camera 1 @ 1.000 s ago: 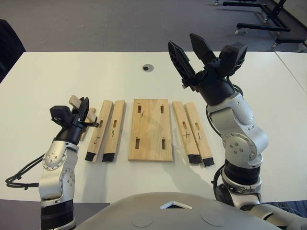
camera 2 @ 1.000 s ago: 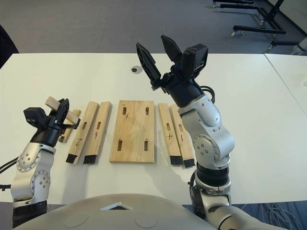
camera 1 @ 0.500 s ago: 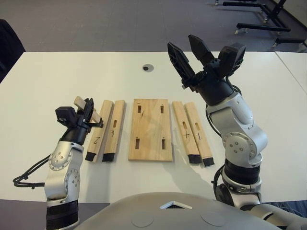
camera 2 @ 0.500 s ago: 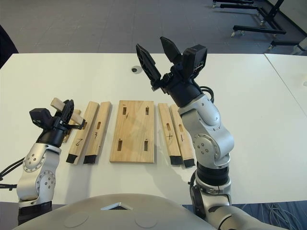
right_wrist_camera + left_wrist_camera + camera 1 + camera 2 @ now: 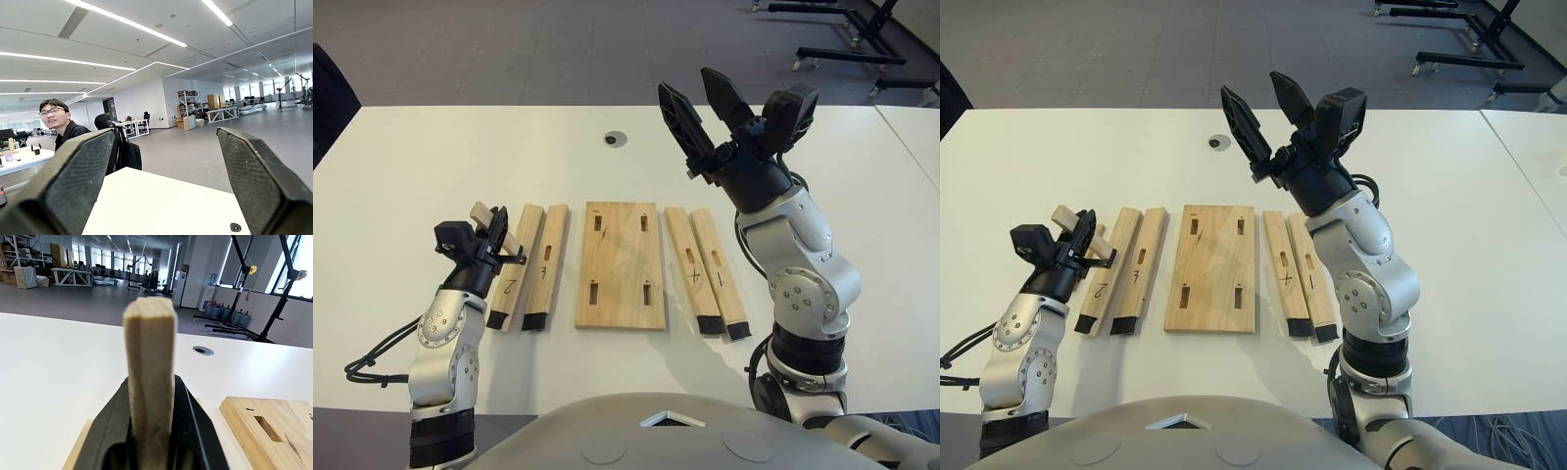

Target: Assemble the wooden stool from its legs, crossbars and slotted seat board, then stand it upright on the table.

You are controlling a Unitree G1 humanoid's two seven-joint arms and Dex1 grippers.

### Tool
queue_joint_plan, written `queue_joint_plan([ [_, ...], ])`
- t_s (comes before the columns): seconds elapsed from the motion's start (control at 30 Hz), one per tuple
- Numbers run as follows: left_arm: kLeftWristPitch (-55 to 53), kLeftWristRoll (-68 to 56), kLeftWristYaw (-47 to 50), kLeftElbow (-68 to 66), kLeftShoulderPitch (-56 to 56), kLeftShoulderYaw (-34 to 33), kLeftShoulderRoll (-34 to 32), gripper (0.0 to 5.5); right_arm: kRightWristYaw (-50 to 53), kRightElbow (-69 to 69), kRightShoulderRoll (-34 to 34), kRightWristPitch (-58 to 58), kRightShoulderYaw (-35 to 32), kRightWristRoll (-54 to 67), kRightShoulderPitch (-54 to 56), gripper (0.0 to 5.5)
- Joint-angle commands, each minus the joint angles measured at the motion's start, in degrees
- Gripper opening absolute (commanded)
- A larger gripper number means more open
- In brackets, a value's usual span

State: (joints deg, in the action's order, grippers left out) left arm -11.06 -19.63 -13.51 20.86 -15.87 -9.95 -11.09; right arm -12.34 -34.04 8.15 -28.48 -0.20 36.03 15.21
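Though partly behind left gripper (image 5: 499, 238), crossbar (image 5: 481, 210) seemingly over outermost leg (image 5: 516, 269).

The white table (image 5: 411, 157) has perhaps a cable grommet (image 5: 615, 139).

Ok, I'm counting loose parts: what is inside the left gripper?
A short wooden bar, clamped in the left gripper and sticking out past it. Its gripped middle is covered by the fingers.

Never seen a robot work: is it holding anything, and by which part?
Left end effector grips a wooden crossbar near its middle; right end effector is open and empty.
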Motion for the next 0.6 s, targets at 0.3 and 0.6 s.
queue_joint_plan([
  [0.3,-1.52,1.24,-0.75,-2.47,-1.23,2.05,-0.19,0.39,0.4,1.31,0.98,-0.76,-1.2,-0.11,2.61,3.82],
  [0.6,-0.73,1.96,-2.26,-3.54,-0.63,1.88,-1.69,1.56,0.35,1.84,1.31,-0.22,-0.88,-0.84,2.57,3.82],
])
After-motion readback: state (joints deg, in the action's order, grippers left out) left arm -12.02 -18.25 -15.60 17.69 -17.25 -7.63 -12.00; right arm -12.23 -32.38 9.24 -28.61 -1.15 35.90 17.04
